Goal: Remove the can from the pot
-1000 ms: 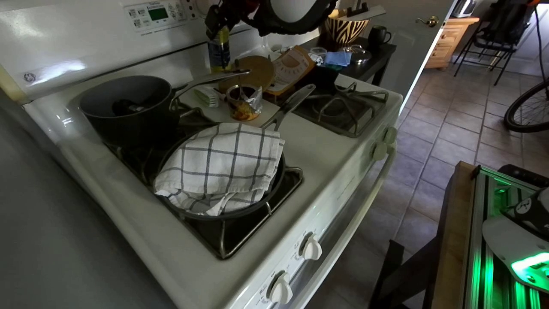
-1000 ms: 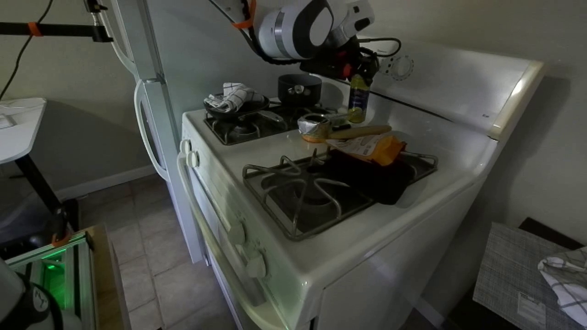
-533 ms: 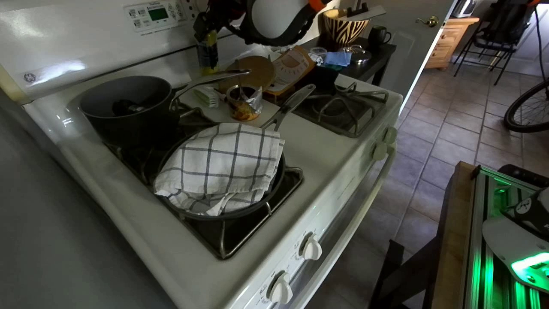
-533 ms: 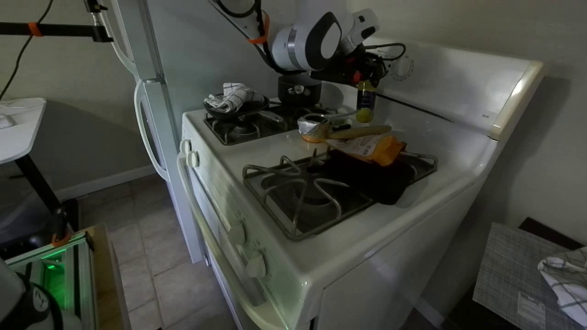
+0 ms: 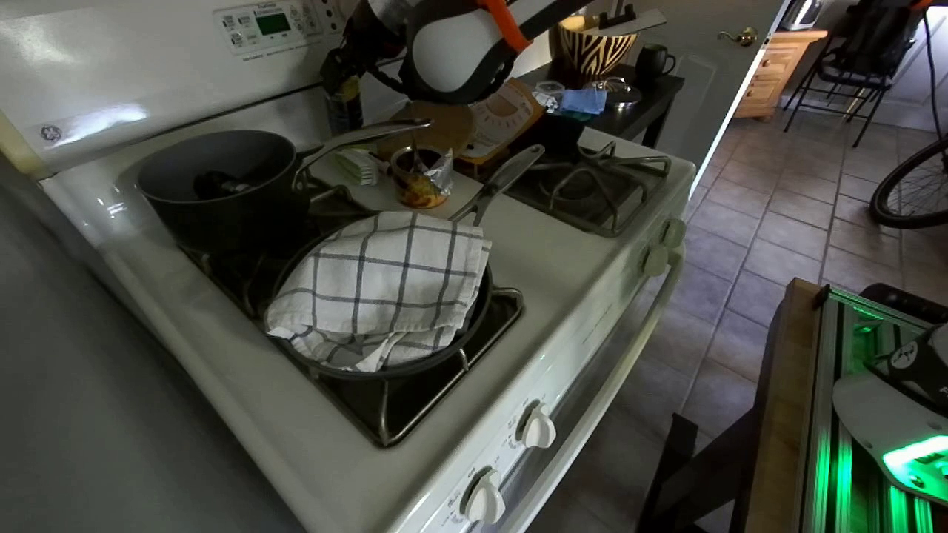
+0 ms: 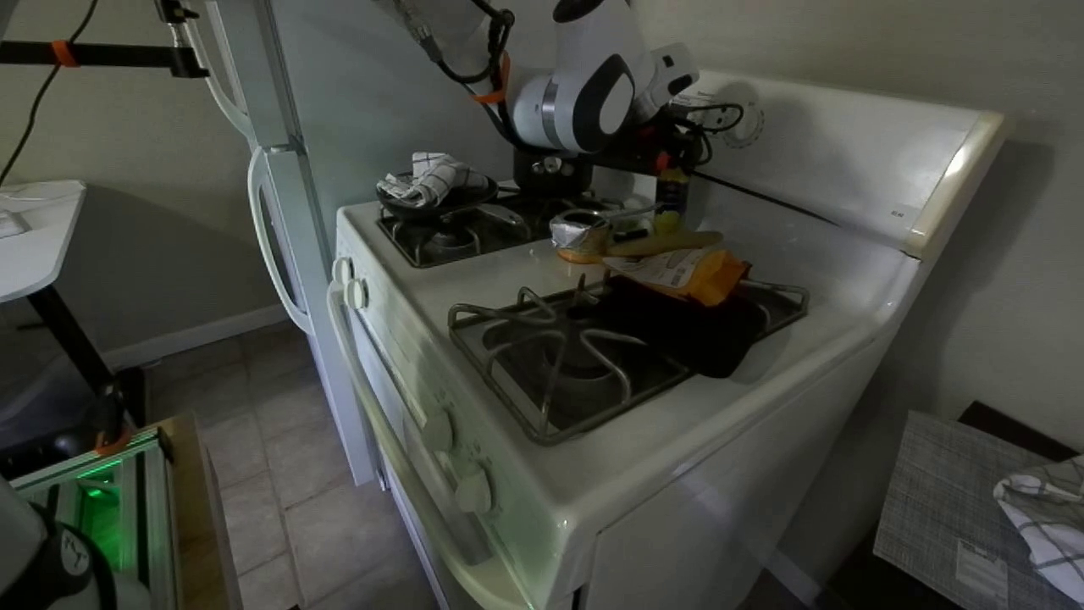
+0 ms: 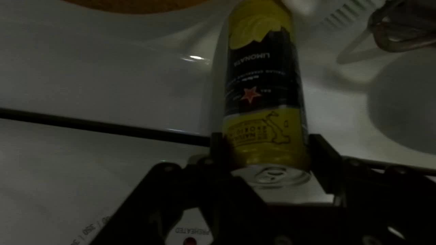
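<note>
The yellow can with its dark label band is outside the pot. My gripper is shut around the can's metallic top end, a finger on each side. In both exterior views the can hangs upright below the gripper, near the stove's back panel. I cannot tell if its base touches the stovetop. The dark pot stands on the back burner, left of the can in an exterior view. It also shows in an exterior view, its top partly hidden by the arm.
The pot's handle reaches toward the can. A dark object lies inside the pot. A foil-topped cup, a brush, a round wooden board and an orange packet lie nearby. A pan holds a checkered cloth.
My gripper and the can have moved together, left and lower in an exterior view, toward the stovetop by the back panel. The pot, pan and other items have not moved.
</note>
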